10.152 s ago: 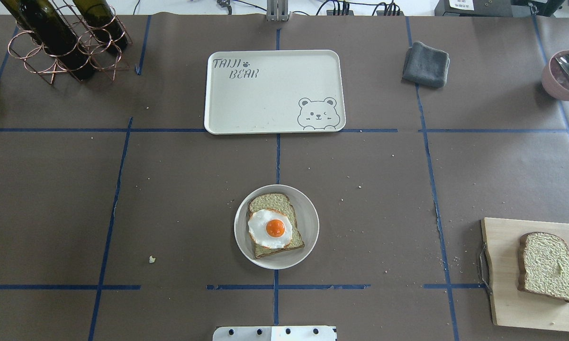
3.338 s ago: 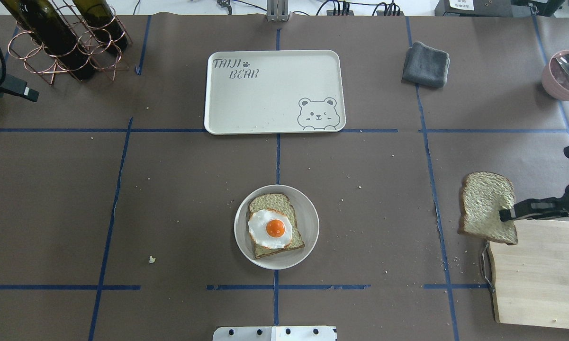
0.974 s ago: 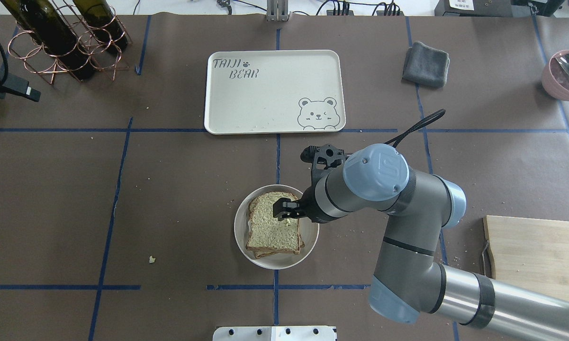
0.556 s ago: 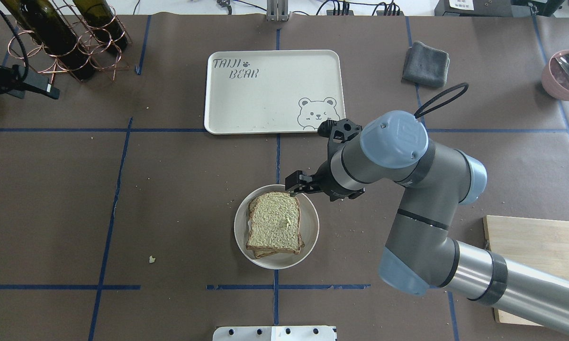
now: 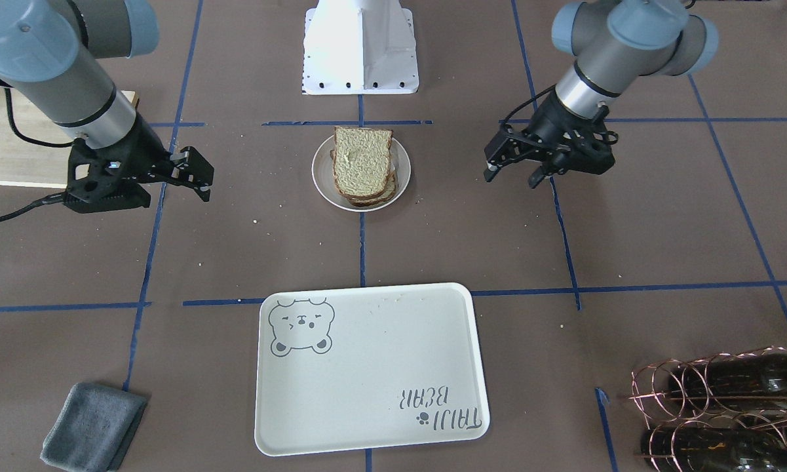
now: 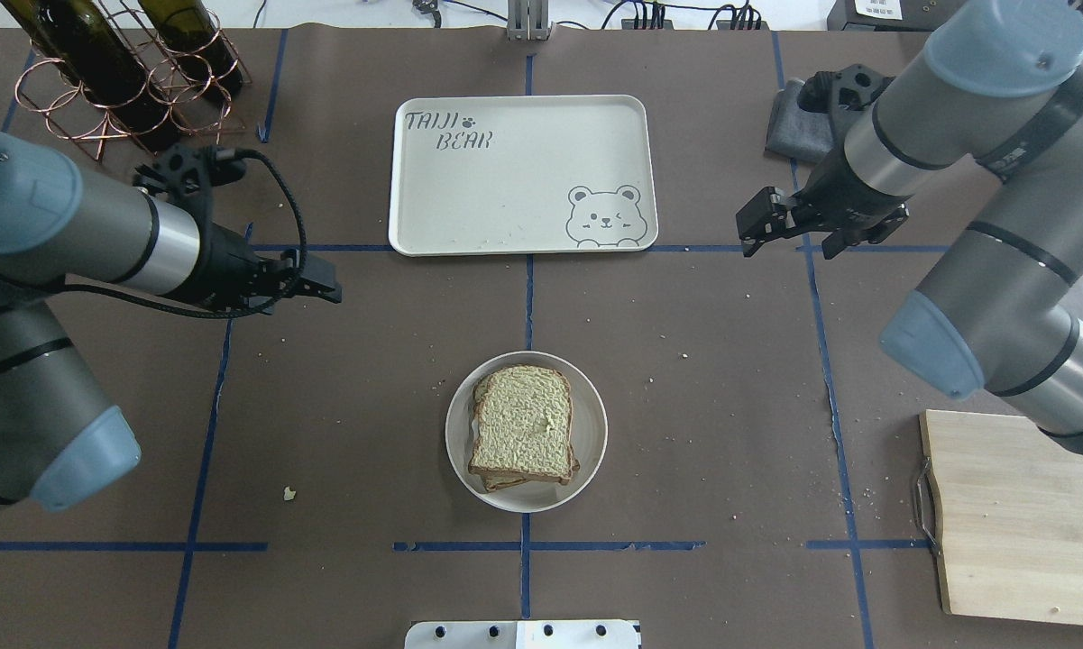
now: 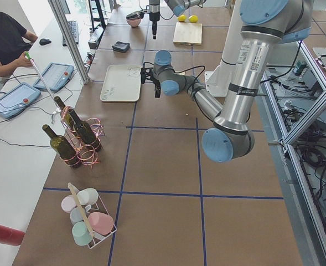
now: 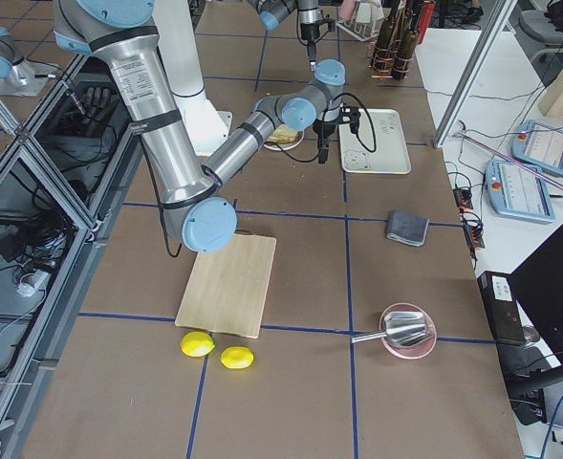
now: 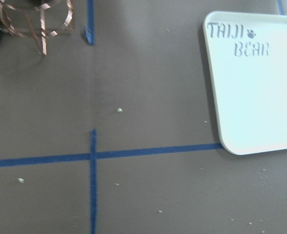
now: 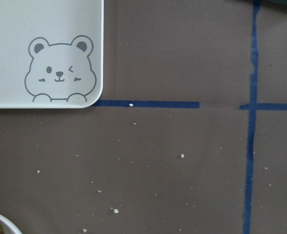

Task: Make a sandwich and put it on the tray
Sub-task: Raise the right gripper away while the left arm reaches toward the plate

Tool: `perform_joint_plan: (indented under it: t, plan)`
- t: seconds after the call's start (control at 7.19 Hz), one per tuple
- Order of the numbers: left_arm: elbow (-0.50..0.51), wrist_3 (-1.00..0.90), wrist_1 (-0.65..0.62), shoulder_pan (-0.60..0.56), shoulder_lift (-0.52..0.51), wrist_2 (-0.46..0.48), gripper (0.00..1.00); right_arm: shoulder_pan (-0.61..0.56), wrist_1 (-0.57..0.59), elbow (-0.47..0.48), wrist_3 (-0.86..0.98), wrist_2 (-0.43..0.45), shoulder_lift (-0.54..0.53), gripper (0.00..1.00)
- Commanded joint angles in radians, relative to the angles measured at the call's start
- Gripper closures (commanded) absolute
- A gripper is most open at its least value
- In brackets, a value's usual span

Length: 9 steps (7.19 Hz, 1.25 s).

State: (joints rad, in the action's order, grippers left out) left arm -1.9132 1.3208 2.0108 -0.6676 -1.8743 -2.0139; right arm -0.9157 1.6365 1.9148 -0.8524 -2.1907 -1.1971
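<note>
The sandwich (image 6: 521, 433) lies on a small round white plate (image 6: 588, 451) at the table's front middle. Its top bread slice covers the egg, which is hidden; the lower slice shows only at the edges. It also shows in the front-facing view (image 5: 362, 164). The cream bear tray (image 6: 505, 180) lies bare behind the plate, and its corners show in the left wrist view (image 9: 260, 83) and the right wrist view (image 10: 41, 29). My right gripper (image 6: 786, 243) is open and empty, right of the tray. My left gripper (image 6: 325, 281) is open and empty, left of the plate and above the table.
A copper rack with wine bottles (image 6: 126, 81) stands at the back left. A grey cloth (image 6: 789, 135) lies at the back right, partly behind my right arm. A wooden cutting board (image 6: 1028, 514) lies at the front right. Crumbs dot the brown table cover.
My right gripper has let go of the top slice, which now lies on the egg, and has drawn back and right past the tray's corner. My left arm has swung in over the table's left.
</note>
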Motion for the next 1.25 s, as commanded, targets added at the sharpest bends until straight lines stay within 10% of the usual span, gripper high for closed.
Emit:
perform_joint_plan:
  t: [0.0,0.42,1.11]
  plan:
    - [0.058,0.162,-0.004,0.181,-0.095,0.125,0.33,-0.119,0.009,-0.011,0.206,-0.045,-0.085,0.0]
    - [0.141,0.186,-0.001,0.25,-0.137,0.164,0.52,-0.207,0.009,-0.02,0.341,-0.116,-0.151,0.0]
    - [0.189,0.186,0.003,0.301,-0.161,0.164,0.54,-0.226,0.008,-0.017,0.343,-0.144,-0.159,0.0]
